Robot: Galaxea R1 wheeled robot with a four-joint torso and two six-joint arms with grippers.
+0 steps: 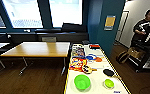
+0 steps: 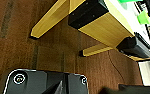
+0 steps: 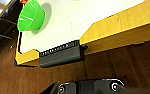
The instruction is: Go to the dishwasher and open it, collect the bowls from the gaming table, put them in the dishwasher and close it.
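At the far left of the head view stands a wooden table (image 1: 38,49), bare and apart from the task. To its right the gaming table (image 1: 96,86) runs away from the robot, its white tabletop edged in yellow. On the near end sit the two bowls: the big bowl (image 1: 82,82) towards the left edge and the small bowl (image 1: 109,83) towards the right edge, well apart, both upright. I judge they stand at this end so that the arms can reach them without crossing the clutter. Behind them lie colourful packets (image 1: 77,63) and a dark paddle (image 1: 108,72). At the far right a person (image 1: 146,25) stands with a control rig.

The robot faces the end of the table, so I judge it is arriving to collect the bowls. The right wrist view shows one green bowl (image 3: 31,16) on the tabletop above the floor. For both arms I cannot tell if the fingers are released or clenched
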